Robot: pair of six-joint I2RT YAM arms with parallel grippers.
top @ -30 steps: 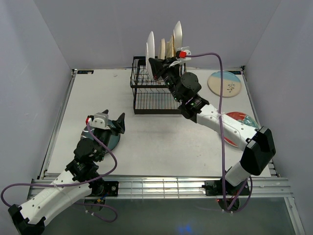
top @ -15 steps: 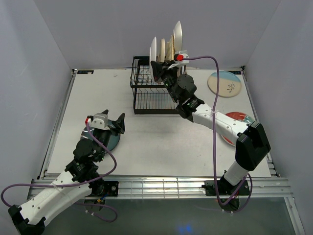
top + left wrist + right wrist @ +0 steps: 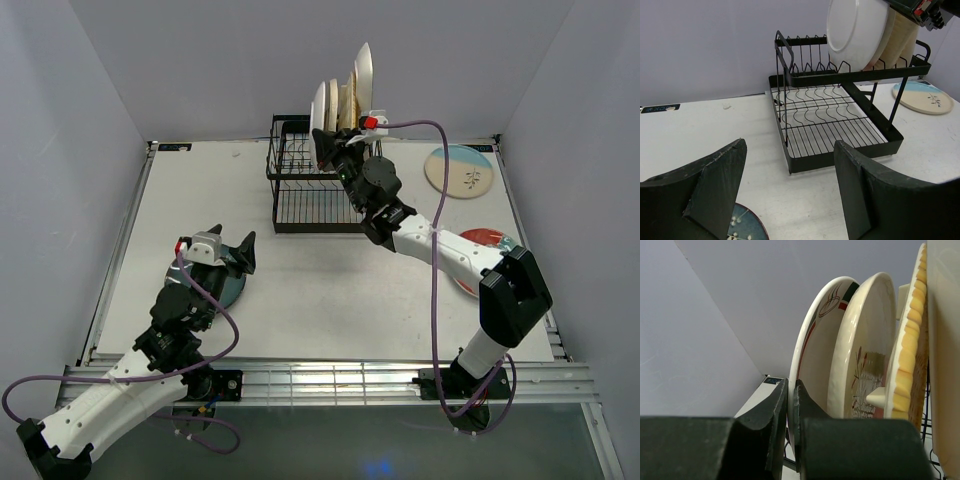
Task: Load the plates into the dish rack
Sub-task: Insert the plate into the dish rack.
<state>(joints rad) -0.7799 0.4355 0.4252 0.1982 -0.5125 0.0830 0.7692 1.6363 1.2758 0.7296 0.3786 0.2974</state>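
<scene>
Right arm (image 3: 440, 245) stretches over dish rack (image 3: 310, 205), jaws clenched on teal-red-rimmed plate (image 3: 812, 355); left jaws released.

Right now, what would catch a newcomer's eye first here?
Four plates stand on edge in the black rack at the back of the table, and the right fingers pinch the rim of the leftmost plate. Near left, the open left fingers hover over a teal plate. A cream-and-blue plate and a red plate lie flat at the right.
</scene>
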